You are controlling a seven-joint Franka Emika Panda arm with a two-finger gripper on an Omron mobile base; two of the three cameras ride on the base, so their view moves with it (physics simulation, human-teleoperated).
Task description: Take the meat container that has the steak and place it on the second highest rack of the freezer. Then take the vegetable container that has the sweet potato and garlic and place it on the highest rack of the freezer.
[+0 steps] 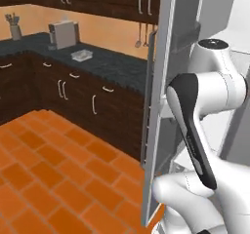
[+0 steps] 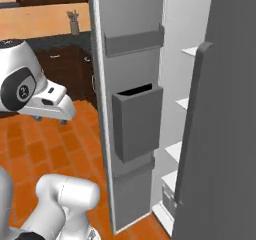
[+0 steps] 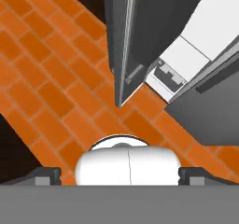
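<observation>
The freezer [image 2: 192, 79] stands open, a tall white-lined compartment with stacked white shelves [image 2: 183, 103]; its top is cut off, so I cannot tell which shelf is second highest. Its grey door [image 2: 131, 109] swings out toward me, carrying grey bins; the door [image 1: 158, 106] stands edge-on beside my arm. My gripper [image 2: 50, 119] hangs left of that door, pointing down at the orange tile floor, open and empty, its fingertips [image 3: 44, 175] wide apart. A pale box [image 2: 169, 196] sits low inside the compartment, contents unclear. Steak, sweet potato and garlic are hidden or out of view.
A second grey door [image 2: 220, 134] rises close on the right. Dark cabinets under a black counter [image 1: 112, 65] run along the left wall, holding a toaster-like box [image 1: 62, 33], a small tray [image 1: 81, 55] and a utensil cup [image 1: 14, 29]. Orange tile floor [image 1: 49, 169] lies open to the left.
</observation>
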